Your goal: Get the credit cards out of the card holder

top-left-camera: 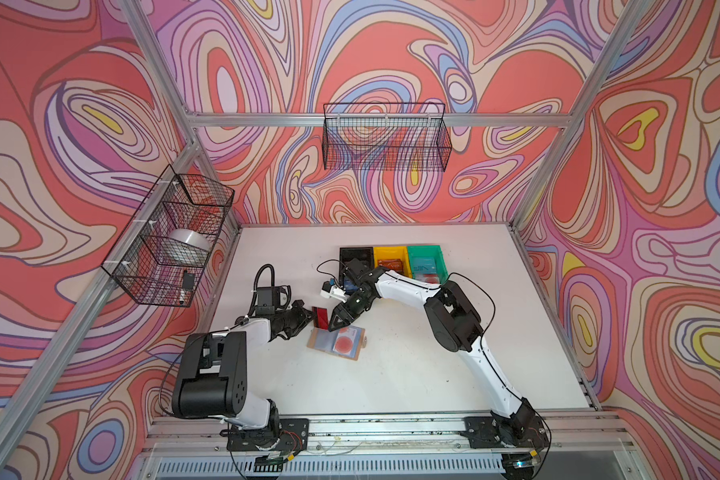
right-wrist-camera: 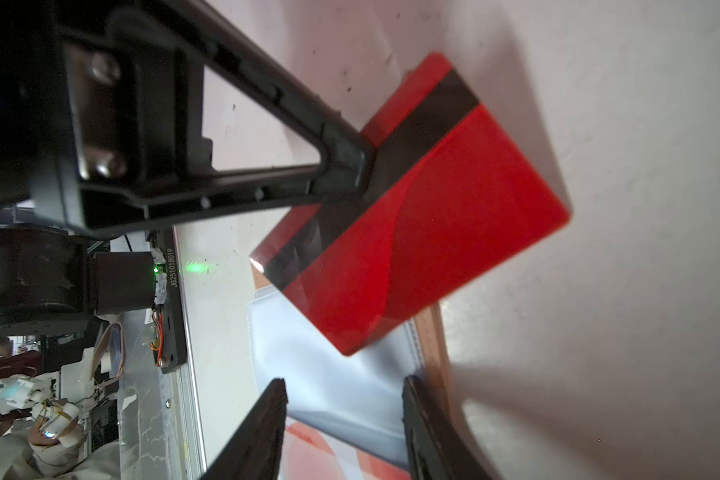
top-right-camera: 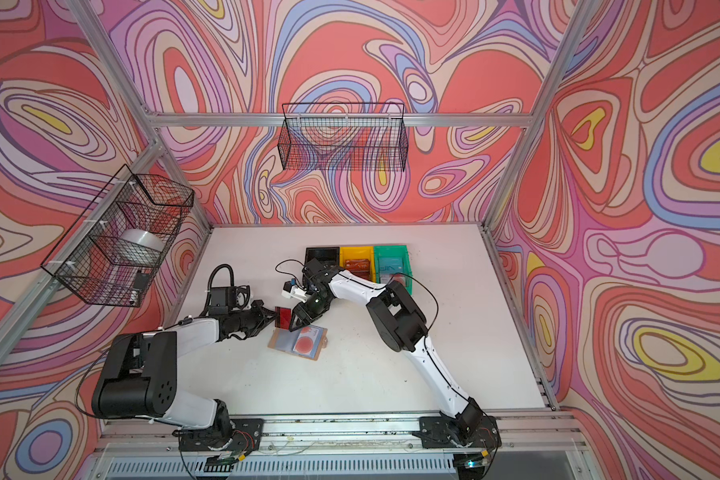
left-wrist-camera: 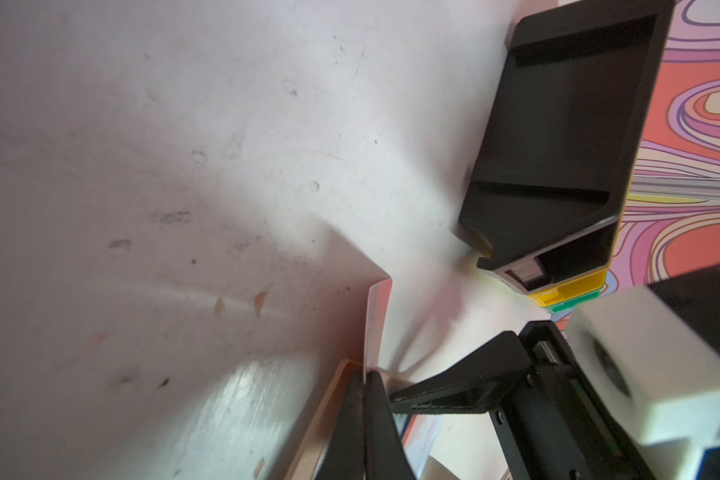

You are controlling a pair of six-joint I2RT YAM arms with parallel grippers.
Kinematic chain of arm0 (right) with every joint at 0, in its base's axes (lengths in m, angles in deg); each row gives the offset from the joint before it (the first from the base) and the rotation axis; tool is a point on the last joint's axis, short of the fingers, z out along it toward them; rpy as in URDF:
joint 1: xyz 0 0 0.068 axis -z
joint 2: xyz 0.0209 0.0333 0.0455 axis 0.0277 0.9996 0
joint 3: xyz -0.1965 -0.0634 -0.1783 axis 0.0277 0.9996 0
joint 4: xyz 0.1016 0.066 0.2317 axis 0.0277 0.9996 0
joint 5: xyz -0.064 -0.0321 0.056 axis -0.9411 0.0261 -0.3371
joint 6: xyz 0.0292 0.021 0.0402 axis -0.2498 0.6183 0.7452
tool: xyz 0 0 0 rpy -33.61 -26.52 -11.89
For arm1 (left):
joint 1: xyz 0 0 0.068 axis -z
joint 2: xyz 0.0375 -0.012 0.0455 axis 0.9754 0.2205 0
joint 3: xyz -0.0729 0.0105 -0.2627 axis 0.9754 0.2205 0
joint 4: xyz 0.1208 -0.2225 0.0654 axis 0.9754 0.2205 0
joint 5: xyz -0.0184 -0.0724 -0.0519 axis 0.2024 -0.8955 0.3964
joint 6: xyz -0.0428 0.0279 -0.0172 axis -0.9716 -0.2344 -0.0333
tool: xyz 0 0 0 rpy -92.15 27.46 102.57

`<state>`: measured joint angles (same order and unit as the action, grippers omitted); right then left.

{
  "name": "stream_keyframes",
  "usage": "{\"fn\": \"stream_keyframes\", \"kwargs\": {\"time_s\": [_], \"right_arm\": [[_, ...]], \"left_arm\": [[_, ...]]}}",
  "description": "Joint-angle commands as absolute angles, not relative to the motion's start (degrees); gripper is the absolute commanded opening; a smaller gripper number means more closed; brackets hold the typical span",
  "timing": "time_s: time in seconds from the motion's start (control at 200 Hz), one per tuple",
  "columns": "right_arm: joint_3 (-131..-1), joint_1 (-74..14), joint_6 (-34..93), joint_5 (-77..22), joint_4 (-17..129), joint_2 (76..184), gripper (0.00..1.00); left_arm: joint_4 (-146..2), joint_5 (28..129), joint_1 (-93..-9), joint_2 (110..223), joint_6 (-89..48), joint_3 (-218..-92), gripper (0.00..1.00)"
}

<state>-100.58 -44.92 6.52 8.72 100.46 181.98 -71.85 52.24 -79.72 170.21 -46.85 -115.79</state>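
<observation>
Filling the floor of both top views, the white table [top-left-camera: 433,374] carries a row of bins at its far side: black bin [top-left-camera: 355,254], yellow bin [top-left-camera: 389,259] and green bin [top-left-camera: 427,266], the last two with cards lying in them. Nearer the middle the card holder [top-left-camera: 336,343] lies open and flat, the pale card [top-left-camera: 344,344] with its red circle tucked in a clear sleeve. Just beyond the holder's far corner the red card [right-wrist-camera: 433,232] is raised off the table, pinched at its striped edge by the closed left gripper [top-left-camera: 310,318]. The right gripper [right-wrist-camera: 344,386] stands over the sleeve with its jaws part-spread and nothing between them; whether its tips press the holder I cannot tell. Doing this well likely means pinning the holder while the card draws straight along the sleeve's opening, without twisting.
</observation>
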Motion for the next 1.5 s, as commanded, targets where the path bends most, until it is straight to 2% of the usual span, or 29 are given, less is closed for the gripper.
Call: {"fn": "stream_keyframes", "kwargs": {"time_s": [0.0,0.25,0.391,0.546,0.651,0.731,0.831,1.067,1.492], "right_arm": [[-98.3,-44.9,1.9,1.2,106.9,179.5,0.49],[-99.1,-44.0,-5.1,-9.0,113.7,176.8,0.48],[-99.5,-43.8,-8.7,-10.4,114.7,171.8,0.49],[-83.4,-43.7,-17.6,-17.5,96.7,156.8,0.49],[-69.1,-43.7,-25.5,-17.7,79.2,146.2,0.49],[-64.1,-43.6,-29.2,-16.2,71.9,141.5,0.49],[-62.9,-43.7,-32.2,-16.2,68.5,140.8,0.49],[-58.5,-44.1,-39.5,-14.7,58.6,139.2,0.46],[-58.6,-46.3,-40.0,-11.7,54.5,139.2,0.45]], "left_arm": [[-67.1,54.0,-79.6,169.3,-45.8,-116.2,0.00],[-69.7,50.0,-80.0,167.0,-49.5,-115.1,0.00],[-73.5,43.1,-80.1,165.8,-56.8,-115.0,0.00],[-70.4,32.9,-80.6,165.6,-63.9,-117.9,0.00],[-67.6,29.6,-80.6,163.0,-68.6,-118.8,0.00],[-65.3,28.5,-80.7,159.5,-72.7,-118.9,0.00],[-65.1,25.8,-80.8,156.3,-79.7,-119.0,0.00],[-77.6,21.8,-80.8,148.6,-105.1,-114.7,0.00],[-76.3,19.8,-80.8,149.1,-106.3,-115.3,0.00]]}}
